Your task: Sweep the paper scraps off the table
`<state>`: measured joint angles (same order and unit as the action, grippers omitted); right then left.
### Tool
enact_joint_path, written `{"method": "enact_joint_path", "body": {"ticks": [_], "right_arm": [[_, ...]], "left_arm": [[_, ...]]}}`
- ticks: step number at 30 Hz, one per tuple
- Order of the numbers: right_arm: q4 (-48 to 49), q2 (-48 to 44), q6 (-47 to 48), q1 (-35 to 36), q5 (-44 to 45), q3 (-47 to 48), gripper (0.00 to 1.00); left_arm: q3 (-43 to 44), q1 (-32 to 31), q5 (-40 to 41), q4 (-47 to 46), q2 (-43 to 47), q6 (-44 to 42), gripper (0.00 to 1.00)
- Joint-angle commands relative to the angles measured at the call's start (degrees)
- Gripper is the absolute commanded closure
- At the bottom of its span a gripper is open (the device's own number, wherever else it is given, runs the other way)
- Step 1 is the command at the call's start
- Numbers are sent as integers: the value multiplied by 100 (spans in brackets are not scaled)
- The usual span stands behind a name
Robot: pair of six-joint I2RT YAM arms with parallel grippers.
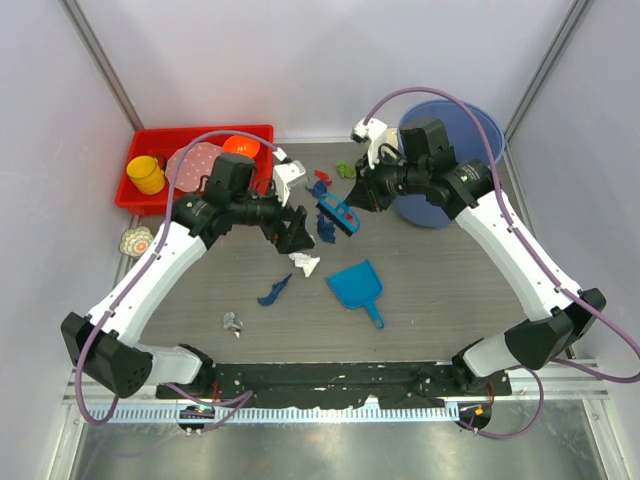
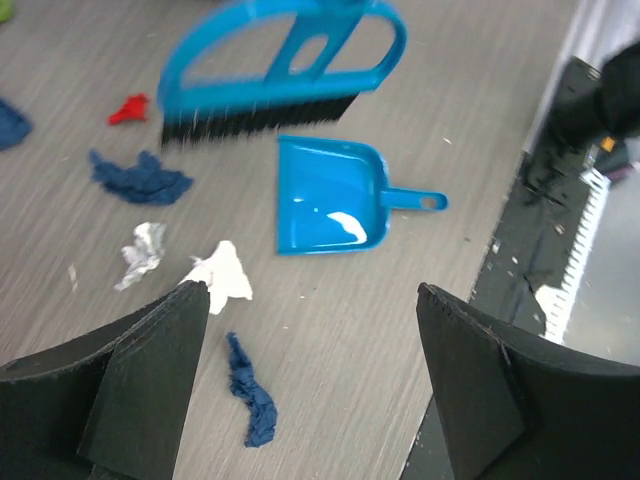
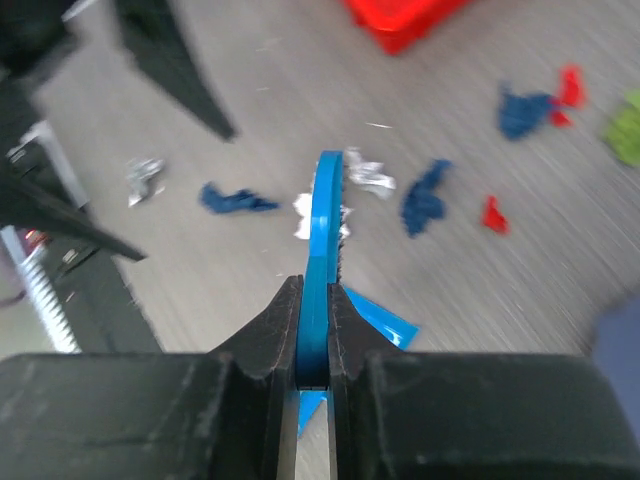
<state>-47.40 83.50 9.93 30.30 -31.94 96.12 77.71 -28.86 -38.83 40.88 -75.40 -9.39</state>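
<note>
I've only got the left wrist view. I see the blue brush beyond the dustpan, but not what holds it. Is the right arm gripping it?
Observer: Yes. The right wrist view shows the right gripper with its jaws shut on the brush handle.
Operator: Any scraps outside my frame?
Observer: Yes. In the top view, a silvery scrap lies alone on the table, closer to the near edge than your dark blue strip.
Operator: Is there a bin around?
Observer: The top view shows a big blue tub at the far right corner.
</note>
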Motion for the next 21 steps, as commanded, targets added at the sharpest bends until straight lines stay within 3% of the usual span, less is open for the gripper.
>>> {"method": "enact_joint_path", "body": {"ticks": [1,4,7,12,15,18,21], "right_arm": [[433,-115,-1141,-16,2401,144,99],[433,-115,-1318,-16,2930,179,99],[346,-36,-1205,-25,3141,223,99],[345,61,-1336,-681,2616,355,99],[398,52,-1468,-1139,2124,478,99],[284,43,-1398,-1158,2078,601,99],[178,61,-1389,-1176,2148,637,99]], "left_arm": [[392,-5,1368,-319,-63,700,12],[621,-66,1458,-108,-81,693,13],[815,-478,1027,515,-220,-50,17],[1158,-2031,1211,1720,-862,-1722,19],[1202,-2622,1237,1634,-1433,-2067,22],[1403,-3141,1027,1354,-2020,-2164,25],[1754,-3572,930,915,-2644,-1806,42]]}}
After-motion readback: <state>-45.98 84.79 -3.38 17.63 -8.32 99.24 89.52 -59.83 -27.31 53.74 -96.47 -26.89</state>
